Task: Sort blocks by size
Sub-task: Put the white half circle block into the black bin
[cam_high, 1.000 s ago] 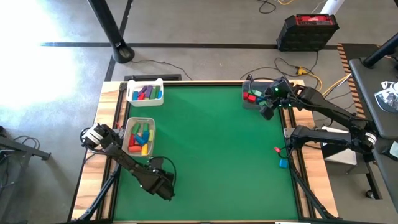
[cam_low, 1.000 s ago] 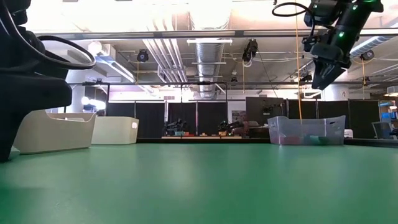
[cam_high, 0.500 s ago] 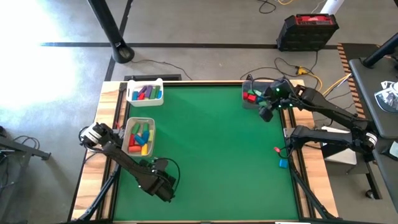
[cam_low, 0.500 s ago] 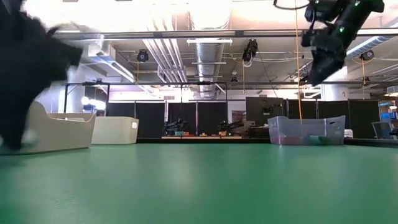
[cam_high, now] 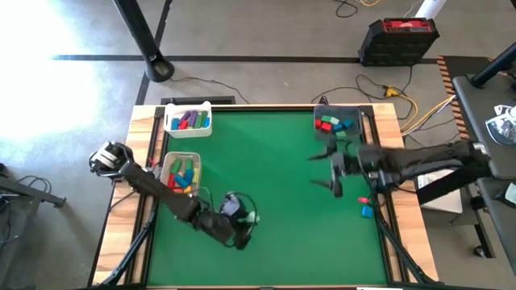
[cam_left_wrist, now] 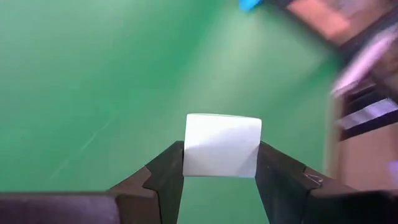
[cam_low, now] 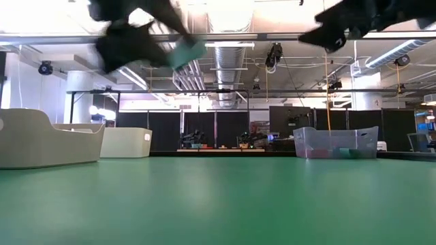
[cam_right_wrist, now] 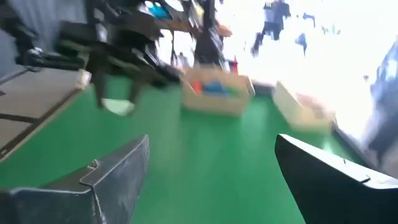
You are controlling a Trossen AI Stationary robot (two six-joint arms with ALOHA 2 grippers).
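While open, right gripper [cam_high: 329,171] midair

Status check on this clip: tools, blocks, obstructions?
Left tool shut on pale block, mid-table. Right tool open, empty. Two loose blocks at right edge. Nothing in the way.

Both arms are dark, nearly black, built of slim tube-like links joined by thicker rounded joints. The left arm [cam_high: 161,193] ends in a pale, silver-grey rounded housing at its base, at the left of the high frame. The left pincer [cam_left_wrist: 221,180] has two matte black fingers with angular, stepped inner edges. The right pincer [cam_right_wrist: 211,180] shows broad, dark grey fingers with a small round screw head.
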